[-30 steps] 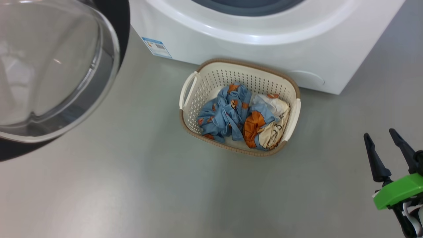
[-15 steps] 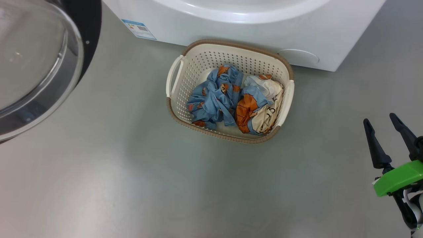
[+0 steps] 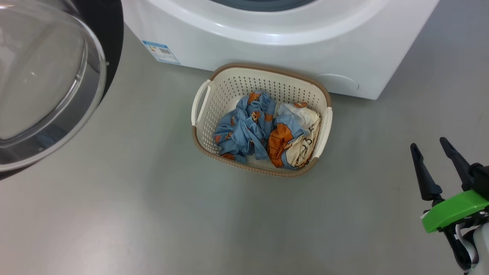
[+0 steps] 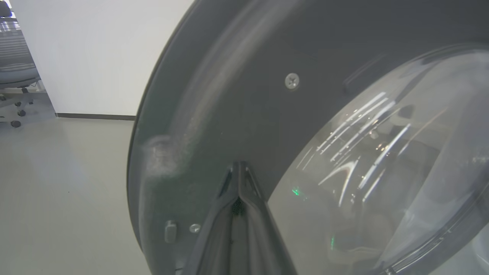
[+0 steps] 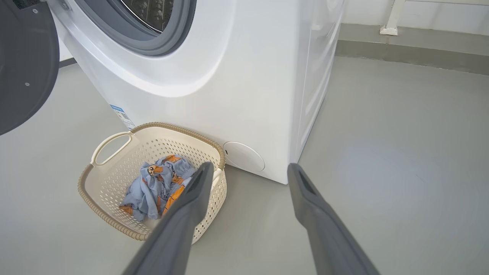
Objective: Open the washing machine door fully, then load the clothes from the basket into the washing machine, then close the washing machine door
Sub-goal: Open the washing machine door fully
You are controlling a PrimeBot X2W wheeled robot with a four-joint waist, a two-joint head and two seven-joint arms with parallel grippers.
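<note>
The washing machine (image 3: 275,42) stands at the top of the head view, and its door (image 3: 49,80) hangs open at the left with the glass bowl facing me. On the floor against the machine's front sits the basket (image 3: 208,133). Inside it lie the clothes, a light blue printed garment (image 3: 240,131) and a cream, blue and orange one (image 3: 296,143). My right gripper (image 3: 428,143) hovers open and empty to the right of the basket. My left gripper (image 4: 238,166) is shut, its tip close against the door's dark rim (image 4: 244,95). The right wrist view shows the right gripper (image 5: 250,168), the basket (image 5: 110,179) and the grey gasket (image 5: 153,44).
Grey floor spreads around the basket. A blue label (image 3: 160,51) and a round white cover (image 3: 338,82) mark the machine's lower front. An office chair (image 4: 15,80) stands by a white wall, and a raised kerb (image 5: 412,46) runs behind the machine's right side.
The whole head picture has shifted, so the camera moved. The basket, the clothes and the door keep their places, and the right gripper stays open at the lower right.
</note>
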